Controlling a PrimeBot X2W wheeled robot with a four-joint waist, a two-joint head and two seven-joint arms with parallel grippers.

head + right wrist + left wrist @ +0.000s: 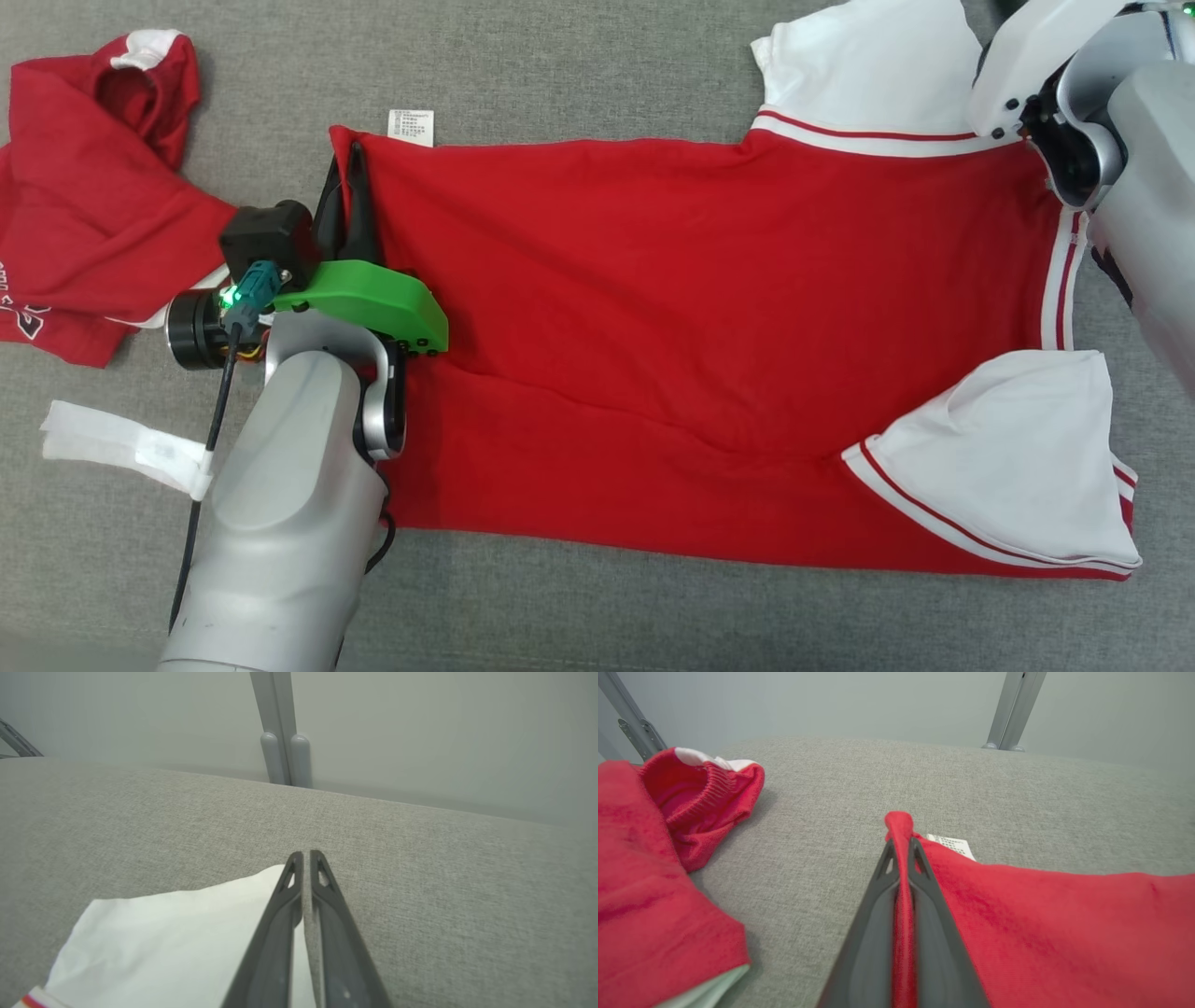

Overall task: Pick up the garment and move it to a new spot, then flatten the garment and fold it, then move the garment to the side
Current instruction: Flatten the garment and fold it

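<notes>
A red garment (700,308) with white sleeves lies spread flat on the grey cloth surface (597,65). My left gripper (350,159) is at its upper left corner, shut on a pinch of the red hem. In the left wrist view that hem stands up between the two dark fingers of the left gripper (901,842), and the garment (1064,914) runs off to the right. My right arm's pale wrist (1046,84) hangs over the far white sleeve. In the right wrist view my right gripper (306,854) is nearly closed over that sleeve's (177,938) edge, with white cloth in the slit.
A second red garment (84,187) lies crumpled at the left, close to my left wrist, and appears again in the left wrist view (644,882). A white care label (411,126) sticks out by the held corner. A white strip (121,448) lies front left. Metal posts (280,732) stand behind.
</notes>
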